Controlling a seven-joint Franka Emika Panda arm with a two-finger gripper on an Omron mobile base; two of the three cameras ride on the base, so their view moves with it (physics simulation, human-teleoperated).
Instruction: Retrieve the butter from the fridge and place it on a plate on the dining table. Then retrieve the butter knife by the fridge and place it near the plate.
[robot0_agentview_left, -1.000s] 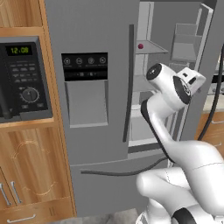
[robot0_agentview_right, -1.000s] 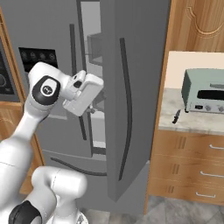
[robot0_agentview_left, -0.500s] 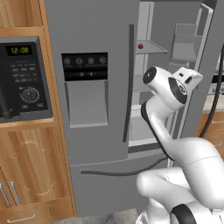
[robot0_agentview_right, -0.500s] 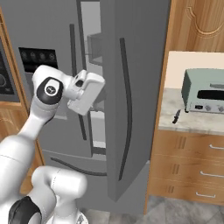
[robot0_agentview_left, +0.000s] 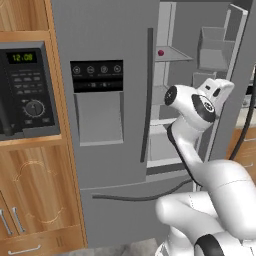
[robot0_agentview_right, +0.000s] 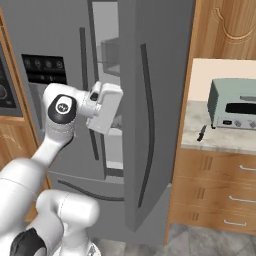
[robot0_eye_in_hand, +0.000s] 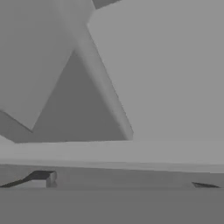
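The grey fridge (robot0_agentview_left: 110, 150) stands with its right door (robot0_agentview_right: 155, 100) swung open. My white hand (robot0_agentview_left: 216, 92) reaches into the opening at the height of the middle shelves; in the right base view the hand (robot0_agentview_right: 106, 107) sits at the door's edge, its fingers hidden behind it. In the hand view my gripper (robot0_eye_in_hand: 122, 183) is open, with nothing between the tips and grey fridge walls and a shelf edge ahead. The butter is hidden. The slim dark butter knife (robot0_agentview_right: 201, 133) lies on the counter to the right of the fridge. The plate and the dining table are out of view.
A small red ball (robot0_agentview_left: 160, 52) rests on an upper fridge shelf. A black microwave (robot0_agentview_left: 25, 90) is built into the wood cabinets to the left. A pale green toaster oven (robot0_agentview_right: 232, 105) stands on the stone counter (robot0_agentview_right: 220, 142) above wooden drawers.
My hand has edged a little deeper into the fridge opening. The fridge's right door has also swung a little further open.
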